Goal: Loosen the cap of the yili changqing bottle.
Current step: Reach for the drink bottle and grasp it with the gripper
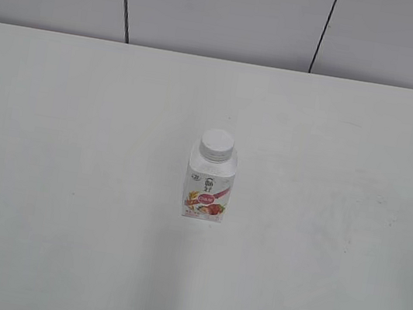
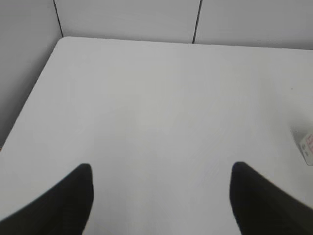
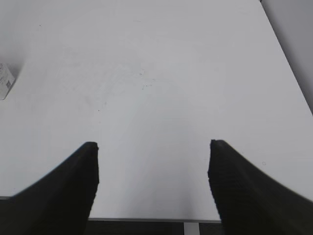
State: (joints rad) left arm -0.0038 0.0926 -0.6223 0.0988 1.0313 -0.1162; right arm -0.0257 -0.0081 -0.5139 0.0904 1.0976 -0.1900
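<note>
Bottle (image 1: 210, 178) upright near the middle of the white table (image 1: 46, 177), label toward the camera, cap (image 1: 217, 144) seated on the neck. No arm or gripper shows in the exterior view; bare tabletop lies on every side of the bottle, with the far edge against the panelled wall well behind it.

Left wrist view: left gripper (image 2: 161, 196) spread wide, holding nothing, above bare table. Only a sliver of the bottle (image 2: 307, 146) shows at the right border. Table's left edge and far corner are visible, well apart from the fingers.

Right wrist view: right gripper (image 3: 152, 178) likewise spread and empty, hovering at the near table edge. A sliver of the bottle (image 3: 6, 81) sits at the left border.

Step, as judged: the approach has begun. Next likely calls for one gripper to steady the body, the other to close on the cap and twist.
</note>
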